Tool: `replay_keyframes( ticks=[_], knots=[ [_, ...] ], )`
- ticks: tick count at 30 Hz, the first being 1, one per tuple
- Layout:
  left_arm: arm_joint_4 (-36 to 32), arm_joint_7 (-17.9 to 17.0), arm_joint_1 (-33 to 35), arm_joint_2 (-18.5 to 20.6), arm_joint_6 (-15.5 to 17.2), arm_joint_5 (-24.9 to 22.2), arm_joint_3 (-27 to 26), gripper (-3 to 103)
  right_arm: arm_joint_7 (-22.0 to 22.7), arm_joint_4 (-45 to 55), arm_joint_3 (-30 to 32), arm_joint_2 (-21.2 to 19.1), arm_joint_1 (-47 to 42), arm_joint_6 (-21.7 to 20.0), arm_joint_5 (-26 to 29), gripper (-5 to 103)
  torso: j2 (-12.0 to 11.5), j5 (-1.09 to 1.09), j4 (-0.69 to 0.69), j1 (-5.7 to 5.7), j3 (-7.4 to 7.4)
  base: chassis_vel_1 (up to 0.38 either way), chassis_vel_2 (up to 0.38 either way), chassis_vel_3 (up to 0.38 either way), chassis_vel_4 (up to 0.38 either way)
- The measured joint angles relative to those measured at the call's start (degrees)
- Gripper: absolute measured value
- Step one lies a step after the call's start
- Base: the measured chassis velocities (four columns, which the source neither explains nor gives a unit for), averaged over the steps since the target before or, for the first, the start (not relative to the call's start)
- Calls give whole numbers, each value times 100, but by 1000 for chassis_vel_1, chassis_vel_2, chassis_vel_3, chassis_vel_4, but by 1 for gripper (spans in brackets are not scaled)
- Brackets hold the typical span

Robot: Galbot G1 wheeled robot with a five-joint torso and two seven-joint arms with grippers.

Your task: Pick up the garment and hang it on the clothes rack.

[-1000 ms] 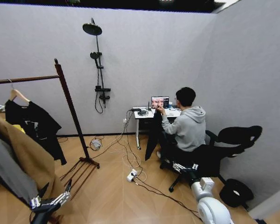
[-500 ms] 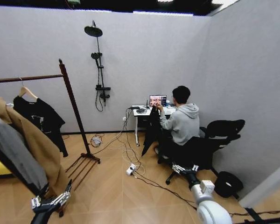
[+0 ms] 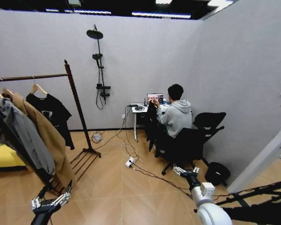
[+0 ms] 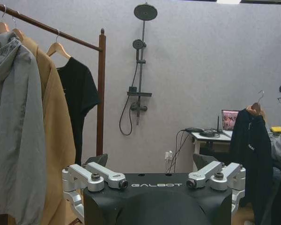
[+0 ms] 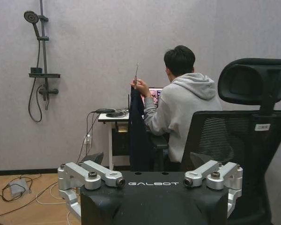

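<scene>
A tall reddish-brown clothes rack (image 3: 77, 110) stands against the grey wall, and everything else is placed from it. On its bar hang a grey hooded jacket (image 3: 23, 136), a tan coat (image 3: 49, 140) and, nearest the upright, a black T-shirt (image 3: 51, 115) on a wooden hanger. Beyond the upright, on the wall, is a black shower stand (image 3: 99, 65). Farther along that wall a seated person at a small desk (image 3: 140, 110) holds up the garment (image 5: 139, 133), a dark top. The right wrist view shows their hand (image 5: 139, 87) at its hanger hook; the left wrist view shows the wooden hanger (image 4: 257, 108) itself. The left gripper (image 3: 50, 202) hangs low in front of the rack, fingers spread apart and empty. The right gripper (image 3: 184, 171) hangs low well away from the rack, behind the person's chair (image 3: 196, 138), also spread and empty.
</scene>
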Motion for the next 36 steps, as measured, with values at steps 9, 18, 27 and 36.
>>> replay_keyframes(
  ticks=[9, 18, 27, 36],
  knots=[
    [0, 1, 0, 0, 0, 0, 0, 100, -10, -1, -85, 71, 60, -32, -134, 100, 0, -3, 1, 0, 0, 195, -210, -211, 193],
    [0, 0, 0, 0, 0, 0, 0, 100, -35, -40, -83, 70, 33, -5, -139, 100, 0, 0, 0, 0, 0, 201, -197, -197, 180],
    [0, 1, 1, -1, 0, 0, 0, 100, -170, -107, -98, 76, 32, 172, -175, 100, 3, 2, 0, -4, -2, 147, -151, -152, 152],
    [0, 1, 0, 0, 0, 0, 0, 100, -451, -141, -10, 83, -23, 190, -155, 100, -1, 2, -1, 2, 1, 8, -12, -18, 24]
  ],
)
